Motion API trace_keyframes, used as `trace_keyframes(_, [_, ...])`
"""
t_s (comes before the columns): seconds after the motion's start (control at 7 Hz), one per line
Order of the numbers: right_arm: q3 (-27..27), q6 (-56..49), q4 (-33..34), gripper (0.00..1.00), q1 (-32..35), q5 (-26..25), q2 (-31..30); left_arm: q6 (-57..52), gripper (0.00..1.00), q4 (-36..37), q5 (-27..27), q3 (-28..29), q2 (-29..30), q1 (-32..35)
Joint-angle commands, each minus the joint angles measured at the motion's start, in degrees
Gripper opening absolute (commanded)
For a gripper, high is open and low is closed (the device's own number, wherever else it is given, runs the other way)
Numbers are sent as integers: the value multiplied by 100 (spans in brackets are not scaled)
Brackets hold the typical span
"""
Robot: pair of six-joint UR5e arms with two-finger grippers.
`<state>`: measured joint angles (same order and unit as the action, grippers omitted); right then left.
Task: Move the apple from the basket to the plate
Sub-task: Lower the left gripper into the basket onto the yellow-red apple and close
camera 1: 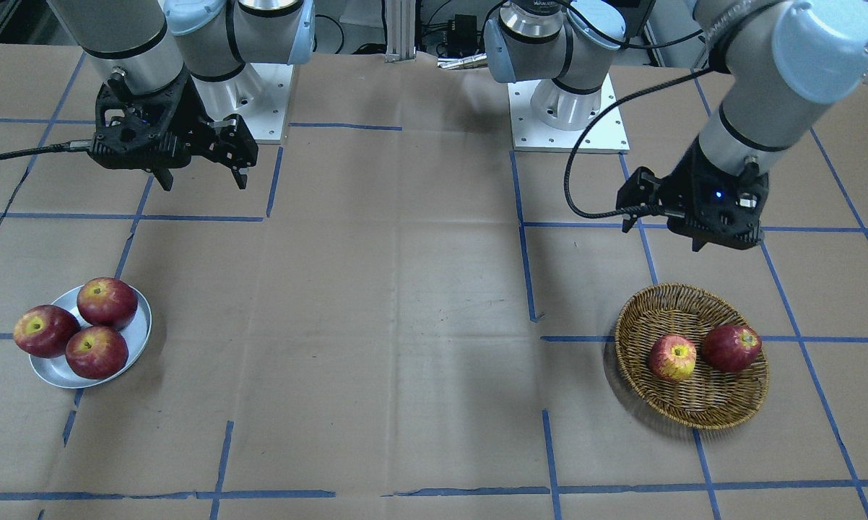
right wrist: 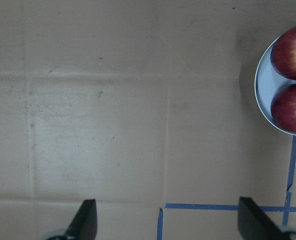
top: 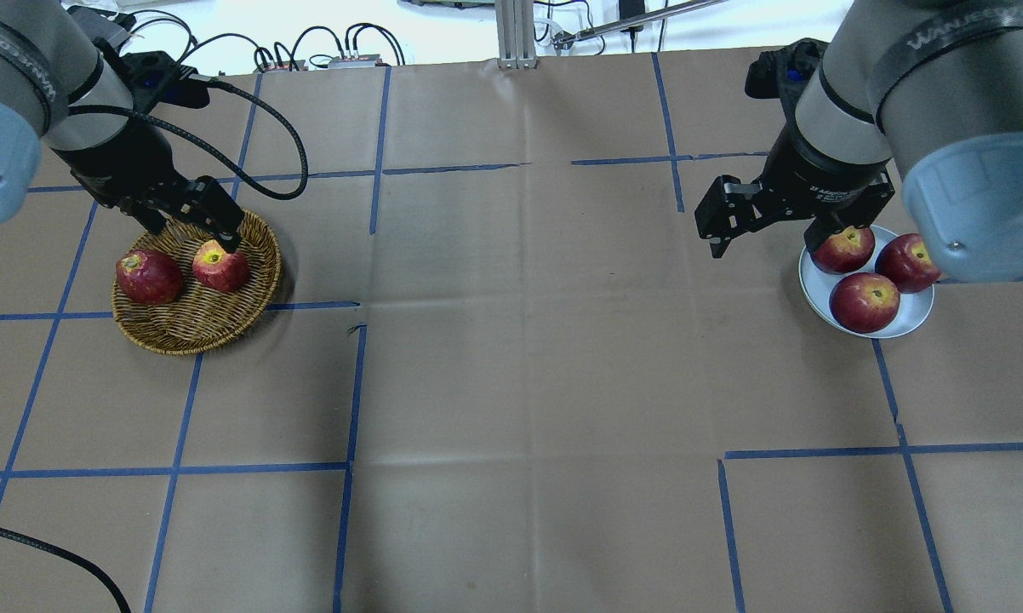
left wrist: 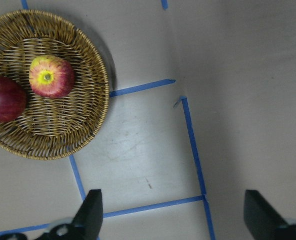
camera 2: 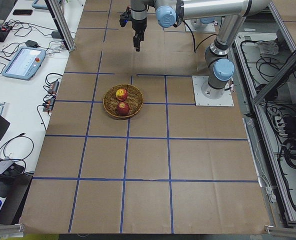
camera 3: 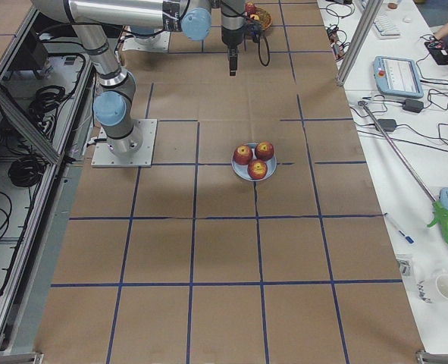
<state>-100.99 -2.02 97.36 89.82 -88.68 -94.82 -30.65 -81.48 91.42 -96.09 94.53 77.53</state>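
Though smooth, apple (camera 1: pixel 672 357) in woven basket (camera 1: pixel 719 404)

The right gripper (right wrist: pixel 167 204) hangs over the brown bench (right wrist: pixel 112 100), its fingers (right wrist: pixel 86 215) far apart. Blue tape (right wrist: pixel 223 206) runs between them. A plate (right wrist: pixel 262 95) at the right edge holds two red apples (right wrist: pixel 290 107).

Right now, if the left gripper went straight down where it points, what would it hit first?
Seen from the left gripper, probably the paper-covered table, just beside the basket; depth is unclear.
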Motion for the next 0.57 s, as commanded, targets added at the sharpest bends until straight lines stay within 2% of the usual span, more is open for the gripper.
trace_keyframes(0.0, [0, 0, 2, 100, 0, 0, -2, -763, 99, 797, 17, 11, 783, -412])
trace_keyframes(0.14, [0, 0, 2, 100, 0, 0, -2, -793, 99, 1227, 25, 20, 1109, -510])
trace_keyframes(0.43, [-9, 0, 2, 100, 0, 0, -2, -1117, 99, 1589, 25, 20, 1523, -730])
